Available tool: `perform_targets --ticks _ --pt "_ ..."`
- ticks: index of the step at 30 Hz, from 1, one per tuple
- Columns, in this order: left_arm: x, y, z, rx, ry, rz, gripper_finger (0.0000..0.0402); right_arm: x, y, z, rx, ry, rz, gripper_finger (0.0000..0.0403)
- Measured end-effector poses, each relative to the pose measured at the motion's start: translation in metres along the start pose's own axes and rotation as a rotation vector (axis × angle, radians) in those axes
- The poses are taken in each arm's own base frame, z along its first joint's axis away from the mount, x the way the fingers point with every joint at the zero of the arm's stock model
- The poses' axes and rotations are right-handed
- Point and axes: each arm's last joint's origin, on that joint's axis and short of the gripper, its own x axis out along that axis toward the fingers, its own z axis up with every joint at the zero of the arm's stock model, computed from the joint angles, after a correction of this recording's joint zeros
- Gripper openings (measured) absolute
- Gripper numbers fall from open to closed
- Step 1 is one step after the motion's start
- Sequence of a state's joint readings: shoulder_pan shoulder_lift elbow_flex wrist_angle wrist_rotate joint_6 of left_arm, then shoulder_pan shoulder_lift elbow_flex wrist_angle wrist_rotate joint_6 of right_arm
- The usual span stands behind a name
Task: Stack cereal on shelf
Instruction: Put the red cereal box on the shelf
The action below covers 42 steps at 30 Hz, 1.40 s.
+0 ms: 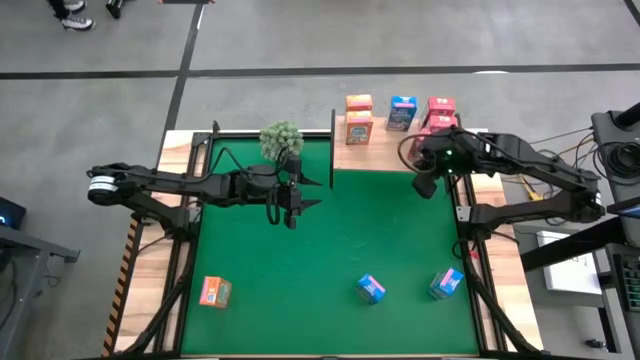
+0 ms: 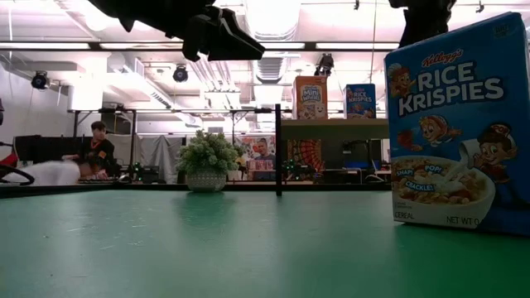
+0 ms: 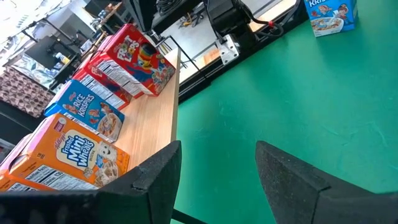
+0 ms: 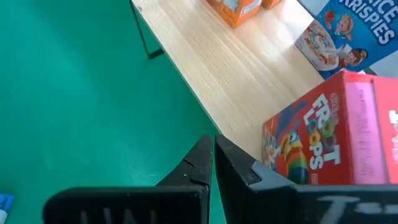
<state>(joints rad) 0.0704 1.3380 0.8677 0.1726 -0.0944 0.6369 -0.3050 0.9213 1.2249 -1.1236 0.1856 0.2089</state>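
Observation:
The shelf is a light wooden board at the mat's far right. On it stand two orange cereal boxes, a blue one and two red ones. An orange box and two blue boxes rest on the green mat near its front edge. My left gripper hangs open over the mat's middle left with nothing between its fingers. My right gripper is shut and empty above the shelf's near edge, just beside a red Froot Loops box.
A round green plant sits at the mat's far edge, left of the shelf's thin black post. In the low view one blue box stands close at the right. The mat's middle is bare. A person sits beyond the table.

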Motion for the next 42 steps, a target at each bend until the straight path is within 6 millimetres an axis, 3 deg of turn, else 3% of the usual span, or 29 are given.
perform_targets --ticks 7,16,42 --pt "0.000 0.000 0.000 0.000 0.001 0.000 0.0190 0.010 -0.001 -0.014 0.009 0.016 -0.003 0.0009" --pt "0.000 0.000 0.000 -0.006 0.001 -0.001 0.0190 0.013 -0.002 -0.018 0.009 0.052 -0.015 0.0009" --pt "0.000 0.000 0.000 -0.010 0.002 -0.002 0.0190 0.002 -0.015 -0.026 -0.034 0.077 -0.390 0.0009"
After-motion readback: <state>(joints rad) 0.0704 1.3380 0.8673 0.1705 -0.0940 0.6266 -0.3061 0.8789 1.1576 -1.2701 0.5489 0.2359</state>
